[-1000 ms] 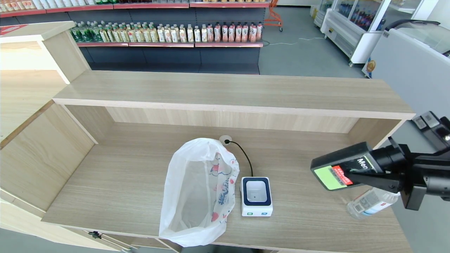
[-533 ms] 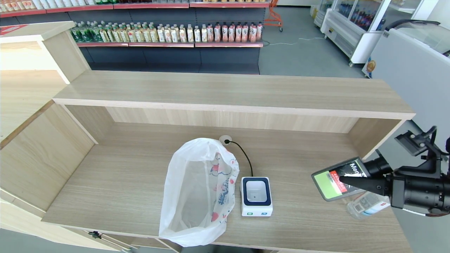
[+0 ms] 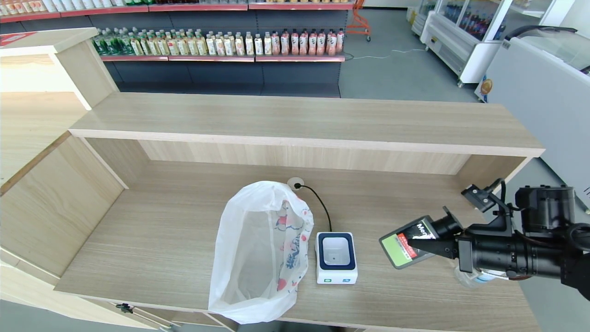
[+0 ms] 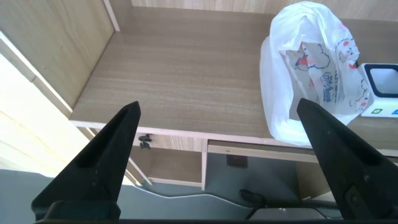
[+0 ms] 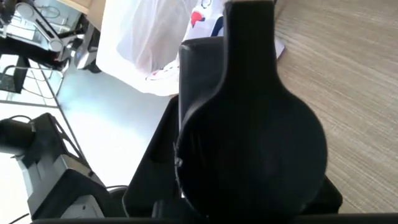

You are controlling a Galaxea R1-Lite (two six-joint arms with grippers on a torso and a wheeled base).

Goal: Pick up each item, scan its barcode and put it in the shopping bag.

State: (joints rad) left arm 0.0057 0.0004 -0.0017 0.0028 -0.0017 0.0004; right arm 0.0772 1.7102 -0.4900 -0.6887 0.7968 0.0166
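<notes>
Right claw (image 3: 426, 234) clamped on black flat box with green-red label (image 3: 397, 244); white tabletop scanner (image 3: 336, 257) to its left. Left claw (image 4: 219, 109) wide open, empty.

The shopping bag (image 3: 258, 249) stood on the lower counter (image 3: 161, 240), near its front edge, with the scanner (image 3: 336, 257) just beside it on the right. A cable (image 3: 322, 207) ran from the scanner back to a grommet (image 3: 295, 183) behind the bag. Farther right, the right gripper (image 3: 417, 240) held a box (image 3: 397, 244) above the counter, apart from the scanner. A bottle (image 3: 468, 279) lay beneath that arm.
</notes>
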